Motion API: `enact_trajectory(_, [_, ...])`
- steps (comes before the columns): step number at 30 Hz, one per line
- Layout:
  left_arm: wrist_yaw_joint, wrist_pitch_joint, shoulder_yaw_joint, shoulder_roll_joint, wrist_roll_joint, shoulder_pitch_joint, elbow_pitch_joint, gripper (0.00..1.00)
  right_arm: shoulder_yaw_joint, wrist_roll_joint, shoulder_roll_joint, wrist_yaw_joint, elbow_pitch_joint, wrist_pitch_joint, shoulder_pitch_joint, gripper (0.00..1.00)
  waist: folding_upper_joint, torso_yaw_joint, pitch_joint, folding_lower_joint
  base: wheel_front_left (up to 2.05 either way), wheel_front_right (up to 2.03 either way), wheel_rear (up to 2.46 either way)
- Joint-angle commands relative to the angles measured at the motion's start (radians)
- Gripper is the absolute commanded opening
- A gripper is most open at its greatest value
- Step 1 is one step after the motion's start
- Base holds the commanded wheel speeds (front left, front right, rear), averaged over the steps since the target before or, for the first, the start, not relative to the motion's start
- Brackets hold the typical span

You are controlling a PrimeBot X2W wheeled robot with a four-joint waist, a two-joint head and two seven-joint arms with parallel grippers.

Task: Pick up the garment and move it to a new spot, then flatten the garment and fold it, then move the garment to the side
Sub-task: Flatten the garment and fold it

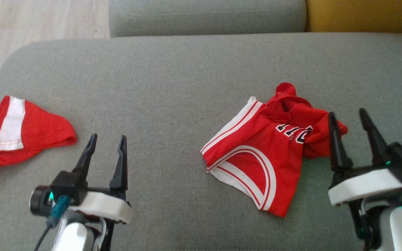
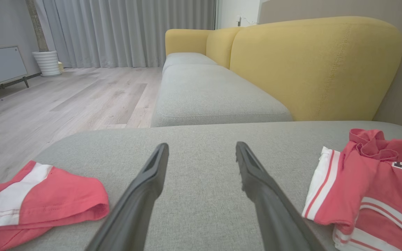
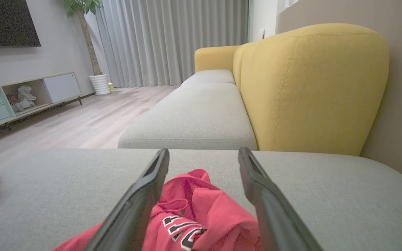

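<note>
Where grey cushion [image 1: 152, 87] bears crumpled jersey [image 1: 257, 157], wood floor [image 2: 65, 101], curtains [image 2: 124, 31] beyond.

The head camera looks steeply down from above onto the grey sofa cushion [image 1: 173, 69], with the left claw [image 1: 108, 137] and right claw [image 1: 347, 112] at its lower edge. Each wrist camera sits low and close over that cushion, facing almost level along its own claw toward the yellow backrest [image 2: 312, 66] and curtains [image 2: 127, 31]. All three views share the red jersey [image 1: 257, 157] and the second red garment [image 1: 30, 129].
</note>
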Motion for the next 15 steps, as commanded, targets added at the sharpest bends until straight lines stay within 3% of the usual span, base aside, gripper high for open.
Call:
enact_trajectory(1, [0.002, -0.012, 0.035, 0.015, 0.006, -0.013, -0.035, 1.00, 0.036, -0.012, -0.004, 0.008, -0.048, 0.013, 0.000, 1.00, 0.0000, -0.002, -0.024, 0.0000, 0.00, 0.00, 0.00])
enact_trajectory(15, [0.018, 0.002, 0.019, 0.027, 0.002, 0.043, -0.046, 1.00, 0.033, 0.024, -0.004, 0.008, -0.068, 0.045, 0.098, 1.00, 0.0000, 0.001, -0.062, 0.0000, 0.00, 0.00, 0.00])
